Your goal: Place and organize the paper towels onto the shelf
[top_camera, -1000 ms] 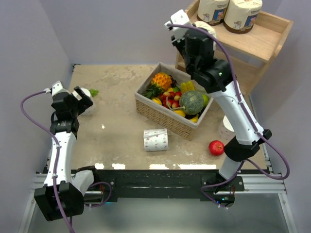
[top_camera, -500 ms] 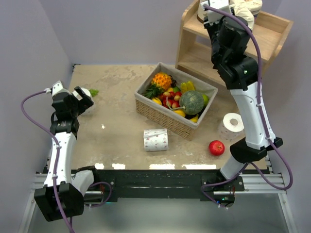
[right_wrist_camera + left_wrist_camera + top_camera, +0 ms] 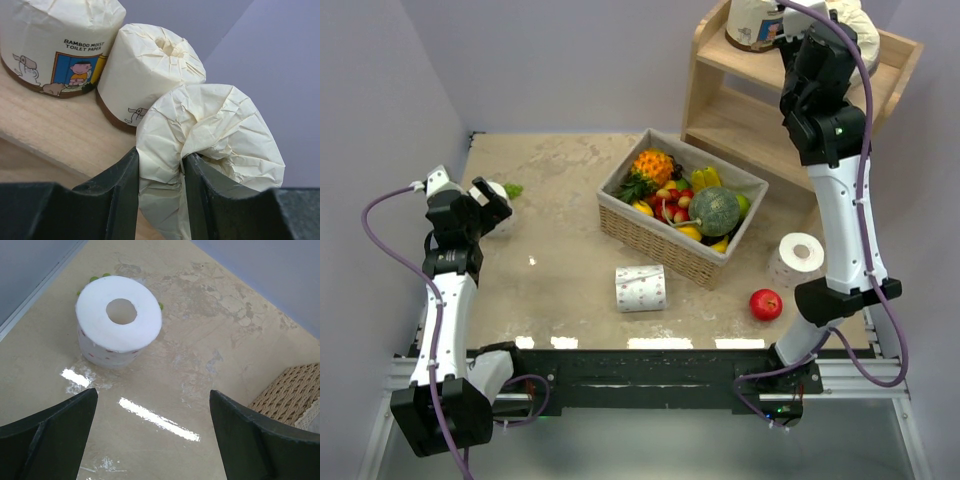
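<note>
Right fingers (image 3: 117,200): clamped on wrapped roll (image 3: 210,135), over shelf (image 3: 50,130) top, beside two rolls (image 3: 150,65).
Left fingers (image 3: 55,425): apart, bare roll (image 3: 118,320) ahead, untouched.

I take the basket (image 3: 660,245) as my mark; it sits on the table (image 3: 560,180) with fruit in it. Behind it and to its right stands the shelf (image 3: 740,125). On the shelf's top tier the left roll (image 3: 55,35) and the middle roll (image 3: 150,70) stand side by side. My right pincer (image 3: 159,167) holds the third roll (image 3: 215,145) between its fingers, close by the middle roll on its right.

Before the basket is a lying roll (image 3: 640,288). To the basket's right, a little before it, stands an upright roll (image 3: 796,258), with a round fruit (image 3: 765,304) just before that. Well to the basket's left the far roll (image 3: 119,322) stands on end, and my left pincer (image 3: 152,395) is near it, not touching.
</note>
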`<state>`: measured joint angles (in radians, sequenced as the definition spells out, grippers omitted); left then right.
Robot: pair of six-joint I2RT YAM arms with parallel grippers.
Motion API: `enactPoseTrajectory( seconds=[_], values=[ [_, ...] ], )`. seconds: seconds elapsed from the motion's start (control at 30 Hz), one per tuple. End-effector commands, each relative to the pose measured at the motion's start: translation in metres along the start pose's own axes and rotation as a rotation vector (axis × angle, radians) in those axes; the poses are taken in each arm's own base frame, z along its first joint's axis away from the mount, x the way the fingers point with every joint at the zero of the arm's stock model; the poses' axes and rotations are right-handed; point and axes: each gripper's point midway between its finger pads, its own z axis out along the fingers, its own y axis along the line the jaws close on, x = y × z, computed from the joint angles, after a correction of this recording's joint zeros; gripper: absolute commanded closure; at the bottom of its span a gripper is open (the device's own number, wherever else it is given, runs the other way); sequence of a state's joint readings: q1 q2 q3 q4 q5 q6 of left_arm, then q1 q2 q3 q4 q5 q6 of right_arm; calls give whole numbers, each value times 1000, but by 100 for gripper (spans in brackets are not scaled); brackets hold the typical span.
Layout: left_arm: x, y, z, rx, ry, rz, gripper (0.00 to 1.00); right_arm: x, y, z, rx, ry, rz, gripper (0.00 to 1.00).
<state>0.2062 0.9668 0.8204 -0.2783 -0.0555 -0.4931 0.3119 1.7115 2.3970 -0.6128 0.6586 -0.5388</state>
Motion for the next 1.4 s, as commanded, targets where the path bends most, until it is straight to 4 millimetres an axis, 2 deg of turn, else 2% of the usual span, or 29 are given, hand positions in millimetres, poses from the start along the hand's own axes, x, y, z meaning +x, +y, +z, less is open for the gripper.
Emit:
enactPoseTrajectory(
  seconds=[0.0, 0.47, 0.63, 0.77, 0.9, 1.0, 1.13, 1.2, 1.37],
  values=[
    [-9, -7, -3, 36, -42, 17, 1, -10, -19, 2, 41, -43, 13, 61],
    [-10, -7, -3, 31, -46, 17, 1, 4, -25, 16, 60, -14, 6, 59],
    [-10, -6, -2, 26, -47, 19, 1, 3, -32, 22, 81, -24, 10, 54],
    [-10, -5, -4, 22, -50, 20, 1, 4, -35, 27, 95, -26, 1, 46],
    [-10, -4, -3, 19, -50, 20, 1, 1, -47, 27, 149, -24, -4, 28],
    [-10, -4, -3, 19, -50, 20, 1, -5, -58, 21, 182, -41, 20, 21],
    [-10, -5, -4, 22, -50, 18, 1, -10, -62, 13, 166, -61, 43, 17],
    [-11, -5, -4, 21, -51, 18, 1, -6, -53, 15, 131, -55, 38, 16],
    [-10, -5, -4, 24, -50, 18, 1, 3, -47, 16, 121, -26, 25, 15]
  ],
)
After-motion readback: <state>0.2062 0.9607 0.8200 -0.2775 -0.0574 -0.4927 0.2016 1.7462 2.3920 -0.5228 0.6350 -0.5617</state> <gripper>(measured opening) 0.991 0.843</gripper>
